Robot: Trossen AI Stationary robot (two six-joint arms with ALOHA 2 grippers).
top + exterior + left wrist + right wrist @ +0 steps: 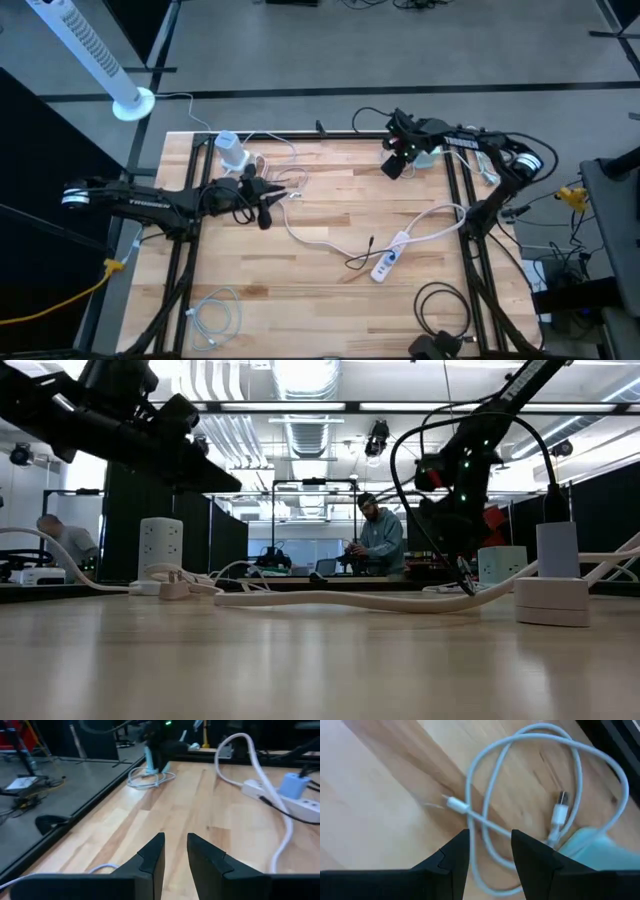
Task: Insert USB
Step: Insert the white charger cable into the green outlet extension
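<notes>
A white USB cable (530, 775) lies coiled on the wooden table near its far right corner. Its flat metal plug (561, 802) and a smaller plug (454, 804) rest on the wood beside a pale blue block (595, 847). My right gripper (490, 847) points down just over the coil, open, with one strand running under the gap. I see no touch. A white power strip (390, 258) carrying a blue adapter (295, 785) lies mid-table. My left gripper (268, 210) hovers left of centre, its fingers (155, 855) slightly apart with nothing between them.
A white cube charger (232, 150) with its cords stands at the far left. A pale cable coil (215, 315) lies near the front left, a black coil (440, 305) near the front right. Dark frame rails (470, 250) run along the table's sides. A person (380, 540) stands in the room behind.
</notes>
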